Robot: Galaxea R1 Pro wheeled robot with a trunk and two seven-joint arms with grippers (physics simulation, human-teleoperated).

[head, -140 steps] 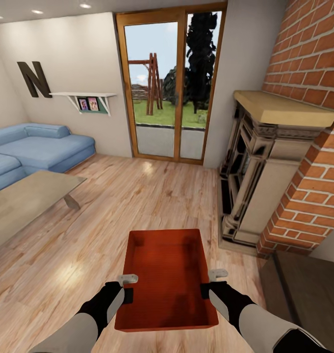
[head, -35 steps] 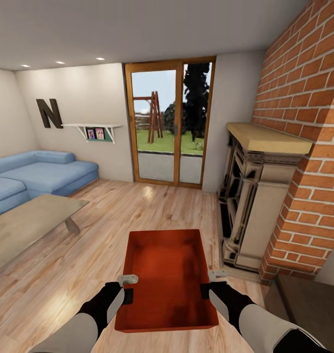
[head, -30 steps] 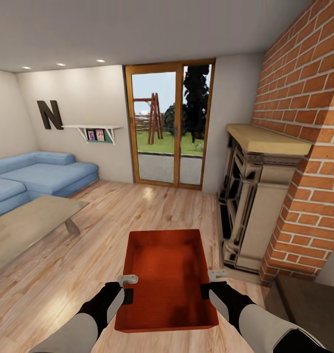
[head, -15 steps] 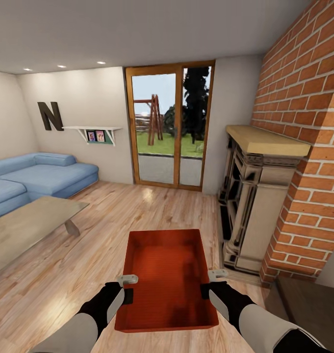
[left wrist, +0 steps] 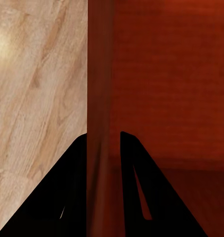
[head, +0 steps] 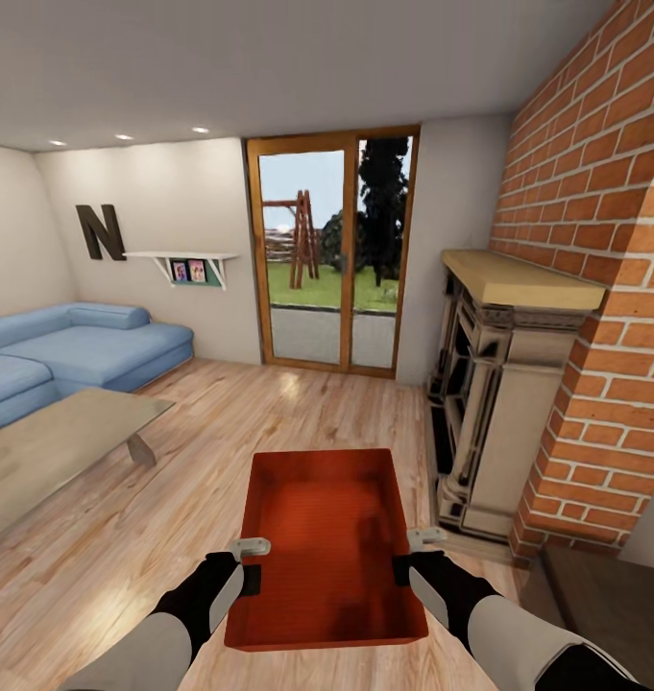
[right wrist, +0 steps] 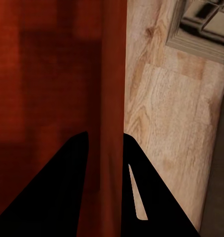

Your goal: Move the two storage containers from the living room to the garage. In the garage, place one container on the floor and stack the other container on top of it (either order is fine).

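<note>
An orange-red open-top storage container [head: 327, 542] hangs in front of me above the living room's wood plank floor [head: 250, 432], held level between both arms. My left gripper [head: 252, 564] is shut on its left wall, which runs between the dark fingers [left wrist: 72, 187] in the left wrist view. On the opposite wall my right gripper [head: 413, 555] is shut too, the wall [right wrist: 112, 98] passing between its fingers [right wrist: 57, 187]. The bin is empty inside.
A brick-and-stone fireplace [head: 519, 384] rises close on the right, with a dark low cabinet [head: 605, 595] at its foot. A light low table [head: 48, 451] and a blue sofa [head: 67, 350] stand on the left. A glass patio door [head: 331, 259] lies straight ahead.
The whole view has tilted upward, showing more ceiling and less floor. The container and both grippers keep the same place in the picture, still clamped.
</note>
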